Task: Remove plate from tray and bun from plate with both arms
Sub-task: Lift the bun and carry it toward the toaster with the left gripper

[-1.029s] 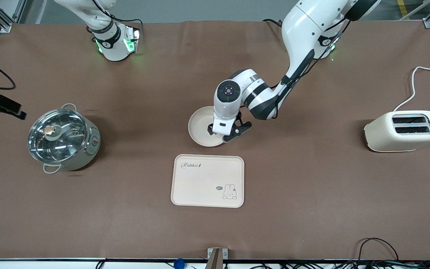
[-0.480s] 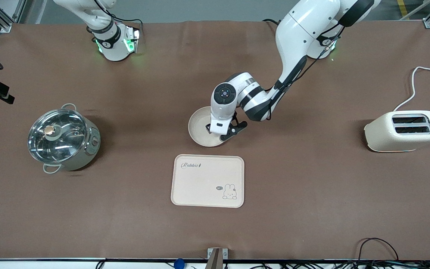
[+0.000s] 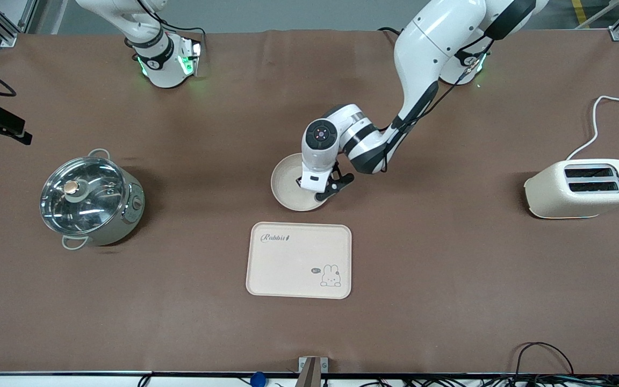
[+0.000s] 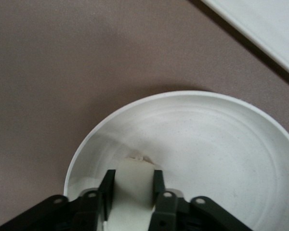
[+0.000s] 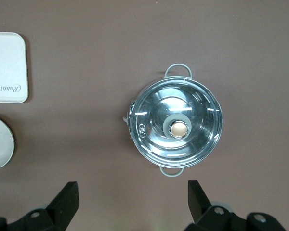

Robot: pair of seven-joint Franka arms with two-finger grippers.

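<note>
Left arm: reaches from its base at the table's far edge down toward the middle, elbow raised, forearm bent back, wrist turned straight down over the plate (image 3: 288, 185).
Left gripper (image 3: 317, 194): low over the plate's rim on the side toward the left arm's end; fingers (image 4: 107, 188) drawn in close on a pale cream piece, the bun (image 4: 131, 185), clamped between the pads just above the plate's floor.
Bun: seen only in the left wrist view, wedged between the two black fingers, inside the plate's rim; whether touching the plate's floor cannot be told.
Plate: flat on the brown table (image 3: 449, 269) near the middle, just farther from the front camera than the tray (image 3: 299, 260), a narrow strip of table between them.
Right arm: waits, raised high; base at the far edge toward the right arm's end, hand barely in the front view at that end's edge.
Right gripper (image 5: 133, 204): up over the pot (image 3: 90, 201); fingers spread wide, holding nothing.
Pot: glass-lidded, metal, with a brass-coloured knob, toward the right arm's end, well apart from the plate.
Tray: rectangular, cream, rabbit drawing in one corner, nearer to the front camera than the plate.
Toaster (image 3: 582, 188): cream, two slots, toward the left arm's end, white cord trailing to the table edge.
</note>
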